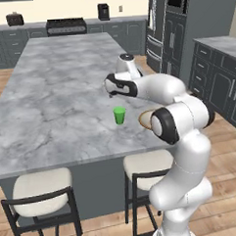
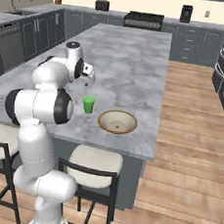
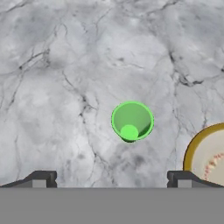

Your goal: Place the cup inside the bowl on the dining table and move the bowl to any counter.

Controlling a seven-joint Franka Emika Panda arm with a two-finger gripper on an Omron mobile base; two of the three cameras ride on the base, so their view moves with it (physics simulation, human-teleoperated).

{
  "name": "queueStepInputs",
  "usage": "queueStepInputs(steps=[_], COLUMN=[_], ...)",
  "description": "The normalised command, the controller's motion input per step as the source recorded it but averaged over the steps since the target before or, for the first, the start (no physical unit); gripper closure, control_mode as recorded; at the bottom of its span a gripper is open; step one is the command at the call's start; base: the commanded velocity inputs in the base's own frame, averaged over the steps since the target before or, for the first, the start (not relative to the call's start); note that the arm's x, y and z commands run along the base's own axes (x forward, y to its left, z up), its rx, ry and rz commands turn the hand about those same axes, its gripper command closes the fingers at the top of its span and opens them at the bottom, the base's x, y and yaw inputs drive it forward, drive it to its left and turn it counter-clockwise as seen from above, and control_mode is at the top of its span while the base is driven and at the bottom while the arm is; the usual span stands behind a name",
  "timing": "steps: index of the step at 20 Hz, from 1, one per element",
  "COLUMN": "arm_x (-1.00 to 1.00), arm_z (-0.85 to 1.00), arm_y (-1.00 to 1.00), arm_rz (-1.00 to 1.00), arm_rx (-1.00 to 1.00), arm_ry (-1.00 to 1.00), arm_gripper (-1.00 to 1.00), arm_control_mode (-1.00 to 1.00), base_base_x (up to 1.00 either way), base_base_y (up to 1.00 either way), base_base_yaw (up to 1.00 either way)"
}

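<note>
- Your gripper (image 3: 111,178) hangs above the dining table (image 1: 50,94) with its fingers spread wide, holding nothing
- The cup (image 3: 131,121) stands upright directly below and slightly ahead of the fingertips, so you look straight into its mouth
- The bowl (image 3: 209,156) sits just beside the cup, off to one side of the gripper, probably close enough for a short transfer
- Judged next: descend and straddle the cup
</note>
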Motion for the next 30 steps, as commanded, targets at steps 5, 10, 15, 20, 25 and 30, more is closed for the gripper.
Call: queueStepInputs(steps=[5, 10, 15, 20, 25, 30], arm_x=[0.26, 0.19, 0.03, 0.0, 0.1, 0.03], arm_z=[-0.2, -0.25, -0.26, -0.22, -0.32, -0.26], arm_y=[0.03, 0.04, 0.0, 0.0, 0.0, 0.0], arm_rz=[0.0, 0.0, 0.0, 0.0, 0.0, 0.0], arm_rx=[0.0, 0.0, 0.01, 0.0, 0.0, 0.0], arm_ry=[0.0, 0.0, 0.0, 0.0, 0.0, 0.0], arm_gripper=[-1.0, -1.0, -1.0, -1.0, -1.0, -1.0], arm_control_mode=[-1.0, -1.0, -1.0, -1.0, -1.0, -1.0], base_base_x=[0.0, 0.0, 0.0, 0.0, 0.0, 0.0], base_base_y=[0.0, 0.0, 0.0, 0.0, 0.0, 0.0], base_base_yaw=[0.0, 0.0, 0.0, 0.0, 0.0, 0.0])
